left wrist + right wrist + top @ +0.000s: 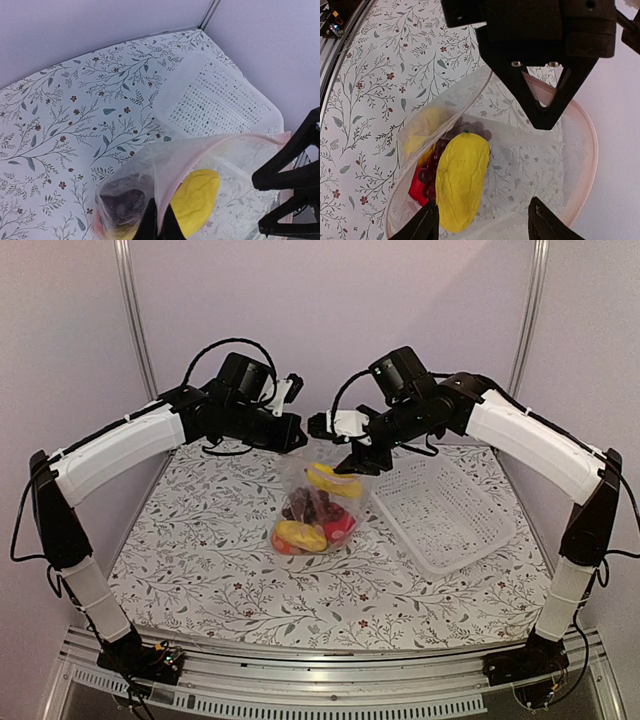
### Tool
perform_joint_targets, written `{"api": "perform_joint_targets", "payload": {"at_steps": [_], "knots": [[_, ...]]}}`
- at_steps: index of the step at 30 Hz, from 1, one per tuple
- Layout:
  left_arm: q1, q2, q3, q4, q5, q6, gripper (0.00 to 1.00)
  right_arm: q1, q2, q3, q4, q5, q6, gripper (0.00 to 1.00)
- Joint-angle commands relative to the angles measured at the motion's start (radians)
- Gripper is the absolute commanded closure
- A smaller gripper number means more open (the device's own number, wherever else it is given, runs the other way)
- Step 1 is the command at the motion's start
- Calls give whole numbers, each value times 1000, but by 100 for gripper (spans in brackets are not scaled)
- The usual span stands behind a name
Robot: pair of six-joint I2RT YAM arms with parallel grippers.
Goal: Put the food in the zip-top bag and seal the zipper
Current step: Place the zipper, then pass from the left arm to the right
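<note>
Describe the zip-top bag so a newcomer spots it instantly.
On the floral table, look centre, just left of the white lattice basket. The zip-top bag is there: clear, crinkly, pink-edged mouth, and the only thing holding colourful toy food.

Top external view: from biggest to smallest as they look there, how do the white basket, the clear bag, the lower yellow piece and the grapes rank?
1. white basket
2. clear bag
3. lower yellow piece and grapes: these look about alike, and the crinkly plastic blurs their edges, so I won't rank them.
</note>
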Motion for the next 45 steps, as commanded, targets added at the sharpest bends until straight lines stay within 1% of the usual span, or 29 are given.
{"api": "perform_joint_targets", "payload": {"at_steps": [1, 4, 12, 21, 32, 35, 37, 39, 40, 41, 43, 44, 45], "knots": [[15, -18, 3, 0, 5, 7, 100, 22, 15, 56, -54, 34, 16, 38], [15, -17, 6, 0, 4, 7, 100, 33, 5, 79, -64, 23, 28, 37], [14, -17, 6, 0, 4, 2, 100, 75, -15, 97, -85, -10, 68, 37], [15, -29, 0, 0, 5, -1, 100, 105, 24, 96, -113, 11, 123, 38], [14, -39, -15, 4, 2, -5, 100, 106, 93, 93, -97, 73, 176, 46], [13, -45, -24, 10, 5, -8, 100, 107, 102, 92, -70, 77, 197, 51], [14, -49, -27, 11, 2, -9, 100, 108, 105, 91, -52, 73, 207, 57], [14, -54, -31, 11, -2, -14, 100, 107, 110, 88, -38, 59, 215, 65], [14, -59, -32, 12, 1, -17, 98, 107, 112, 82, -32, 48, 219, 70], [15, -63, -32, 12, 1, -20, 94, 107, 114, 78, -27, 41, 221, 77], [16, -80, -38, 16, 1, -21, 86, 107, 128, 81, -23, 36, 226, 89], [16, -95, -48, 21, -1, -13, 82, 107, 131, 84, -22, 32, 231, 92], [16, -117, -67, 39, -6, -4, 79, 107, 130, 85, -19, 27, 239, 94]]}}
